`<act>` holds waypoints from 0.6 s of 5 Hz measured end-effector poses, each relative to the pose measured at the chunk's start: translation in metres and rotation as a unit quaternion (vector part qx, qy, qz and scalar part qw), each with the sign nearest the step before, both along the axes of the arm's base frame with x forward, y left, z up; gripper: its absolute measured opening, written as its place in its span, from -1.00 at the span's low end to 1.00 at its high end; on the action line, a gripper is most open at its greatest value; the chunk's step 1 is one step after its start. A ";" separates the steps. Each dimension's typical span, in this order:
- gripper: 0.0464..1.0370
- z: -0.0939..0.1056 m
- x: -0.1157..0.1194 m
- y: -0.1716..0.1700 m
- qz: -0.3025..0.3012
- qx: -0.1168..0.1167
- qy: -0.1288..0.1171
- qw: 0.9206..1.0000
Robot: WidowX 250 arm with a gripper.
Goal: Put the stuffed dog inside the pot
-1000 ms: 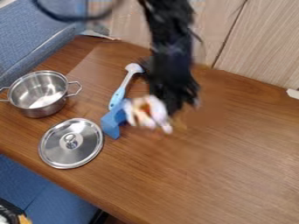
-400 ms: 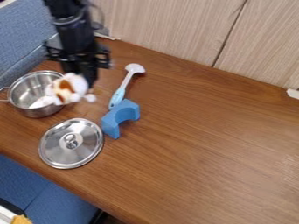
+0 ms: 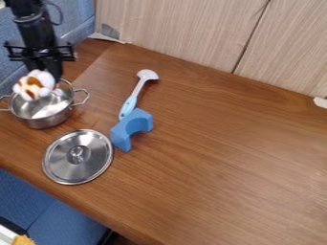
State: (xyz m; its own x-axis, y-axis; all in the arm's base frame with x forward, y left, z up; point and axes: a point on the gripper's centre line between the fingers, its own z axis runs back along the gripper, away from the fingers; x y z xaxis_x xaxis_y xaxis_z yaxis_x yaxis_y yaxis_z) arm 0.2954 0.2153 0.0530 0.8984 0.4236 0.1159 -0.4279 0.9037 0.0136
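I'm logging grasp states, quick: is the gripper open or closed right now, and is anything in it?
Gripper: closed on the stuffed dog, holding it over the pot.

Dog (image 3: 33, 85) white with orange-brown patches; pot (image 3: 43, 118) silver; lid (image 3: 78, 157) silver, knob (image 3: 77, 151) silver too; spoon (image 3: 132, 95) white at the head, light blue on the handle; block (image 3: 132, 127) plain mid-blue; table (image 3: 217, 158) brown with streaky wood grain; wall panels (image 3: 185, 31) pale beige, fine grain lines, dark seam; seat (image 3: 48, 203) blue; arm (image 3: 32, 21) black; item at bottom left corner (image 3: 24, 240) yellow-orange.
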 end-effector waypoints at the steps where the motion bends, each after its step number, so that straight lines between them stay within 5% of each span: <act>1: -0.44 -0.010 0.001 0.019 0.027 0.001 0.014 1.000; 3: -0.44 -0.025 0.004 -0.008 -0.017 0.008 0.038 0.999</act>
State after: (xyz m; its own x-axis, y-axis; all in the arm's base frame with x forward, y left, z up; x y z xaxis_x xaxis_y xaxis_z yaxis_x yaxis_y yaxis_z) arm 0.2991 0.2073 0.0278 0.9189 0.3909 0.0538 -0.3938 0.9173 0.0600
